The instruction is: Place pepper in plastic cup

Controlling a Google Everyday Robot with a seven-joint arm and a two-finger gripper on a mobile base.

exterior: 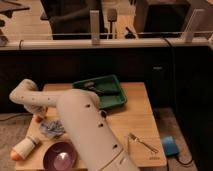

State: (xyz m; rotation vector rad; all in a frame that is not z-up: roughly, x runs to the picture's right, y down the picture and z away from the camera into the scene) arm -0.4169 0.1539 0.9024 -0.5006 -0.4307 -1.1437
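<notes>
The pepper (38, 118) is a small orange-red piece at the left edge of the wooden table (135, 120). My white arm (85, 130) reaches from the bottom middle up to an elbow at the left and bends back down. The gripper (42, 113) sits at the end of that bend, right above the pepper and mostly hidden by the arm. A crumpled pale blue-grey see-through thing (51, 128), perhaps the plastic cup, lies just right of and below the pepper, partly behind the arm.
A purple bowl (59, 156) stands at the front left. A white cylinder with an orange end (25, 148) lies beside it. A green tray (106, 92) holds a dark tool at the back. A fork (142, 143) lies front right. A blue object (170, 146) sits off the table's right edge.
</notes>
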